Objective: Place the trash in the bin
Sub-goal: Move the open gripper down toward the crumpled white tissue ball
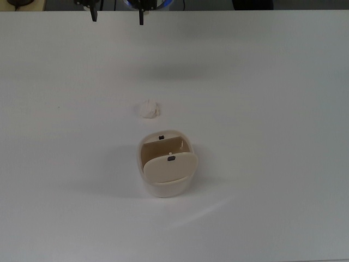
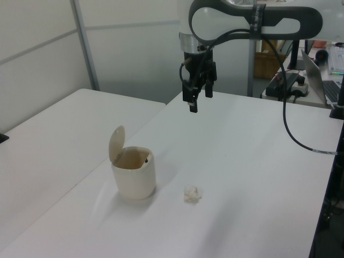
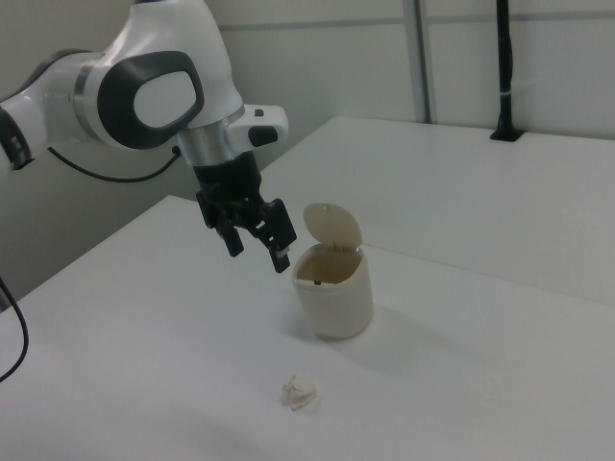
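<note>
The bin (image 1: 166,166) stands upright mid-table (image 1: 283,109), flap raised; the roundish trash (image 1: 148,108) lies just beside it; the gripper (image 3: 256,244) hangs spread, empty.

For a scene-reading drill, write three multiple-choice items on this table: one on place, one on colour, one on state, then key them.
1. In the top view, where does the paper ball lie relative to the bin?
A. inside it
B. on the table, above it in the picture
C. on its lid

2. What colour is the bin?
A. cream
B. blue
C. black

3. How does the gripper stand?
A. shut on the paper ball
B. resting on the bin
C. in the air with jaws apart, holding nothing

Key: 1 B, the ball sits on the bare table apart from the bin. 2 A, its wall and flap are cream in every view. 3 C, the right view shows a gap between the jaws, clear of the table.
</note>
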Action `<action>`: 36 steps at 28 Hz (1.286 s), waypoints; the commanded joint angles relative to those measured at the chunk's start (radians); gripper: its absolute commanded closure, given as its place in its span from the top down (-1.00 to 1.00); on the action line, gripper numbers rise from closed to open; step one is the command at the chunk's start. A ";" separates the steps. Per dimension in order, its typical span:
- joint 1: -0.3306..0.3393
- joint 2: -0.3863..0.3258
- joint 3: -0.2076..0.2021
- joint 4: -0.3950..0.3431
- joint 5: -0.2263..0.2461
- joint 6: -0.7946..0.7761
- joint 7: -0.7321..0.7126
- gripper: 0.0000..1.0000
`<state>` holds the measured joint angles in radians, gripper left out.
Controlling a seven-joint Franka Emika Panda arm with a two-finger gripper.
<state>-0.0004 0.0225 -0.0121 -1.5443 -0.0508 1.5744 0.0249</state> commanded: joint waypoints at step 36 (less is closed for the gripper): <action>0.069 0.194 0.011 -0.344 -0.027 0.387 -0.186 1.00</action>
<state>0.0652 0.1905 0.0021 -1.8498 -0.0454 1.8953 -0.1427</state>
